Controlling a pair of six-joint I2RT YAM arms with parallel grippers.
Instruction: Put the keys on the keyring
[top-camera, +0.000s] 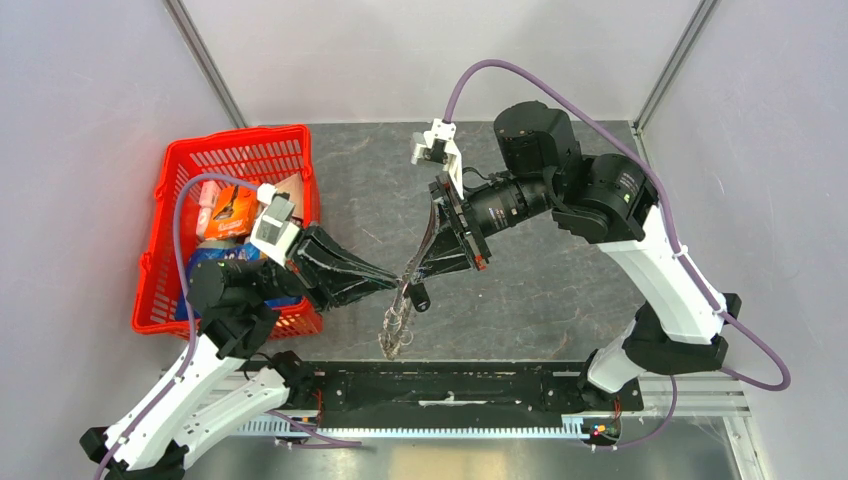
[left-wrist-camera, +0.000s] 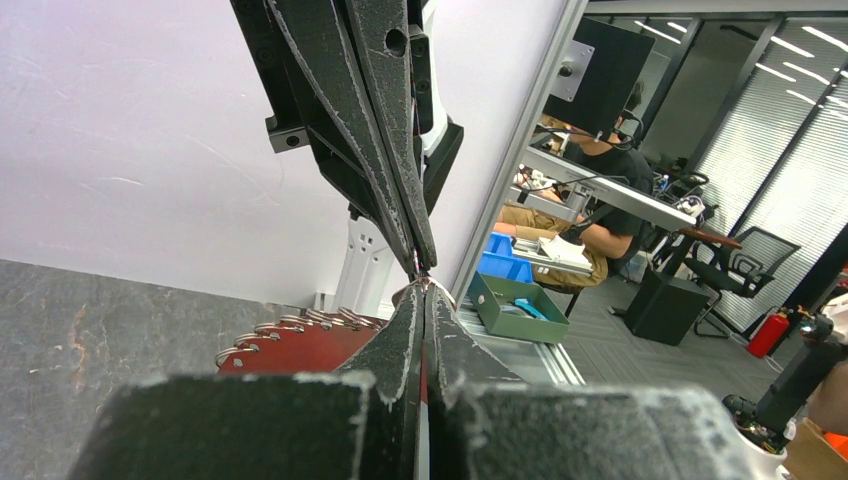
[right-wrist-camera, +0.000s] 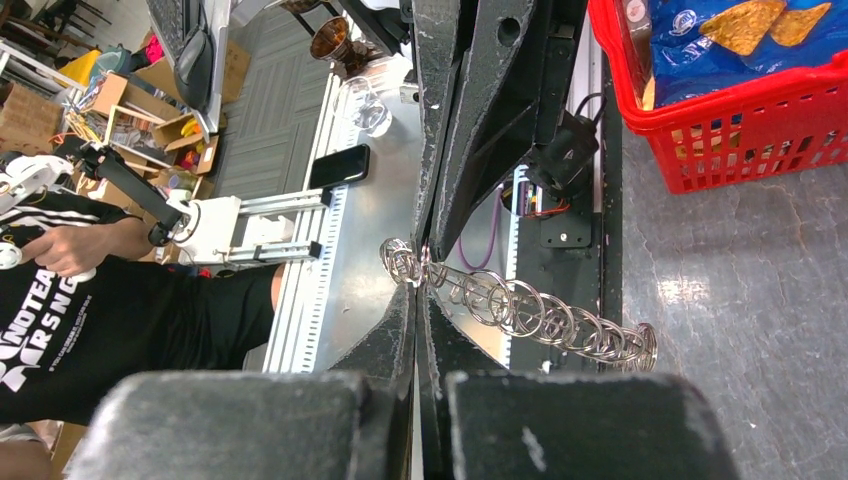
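Threading step: keyring (right-wrist-camera: 560, 325) pinched above the table by closed right jaws, left jaws closed tip-to-tip against them; key (top-camera: 421, 297) likely to be worked onto it next.

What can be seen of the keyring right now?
The keyring looks like a string of small, thin, shiny silvery metal loops, spread in a row like a loose coil. One end sits where the tips of the left gripper and right gripper meet, both shut; which one pinches it I cannot tell. The rest trails free toward the near edge of the table, seemingly off the surface.
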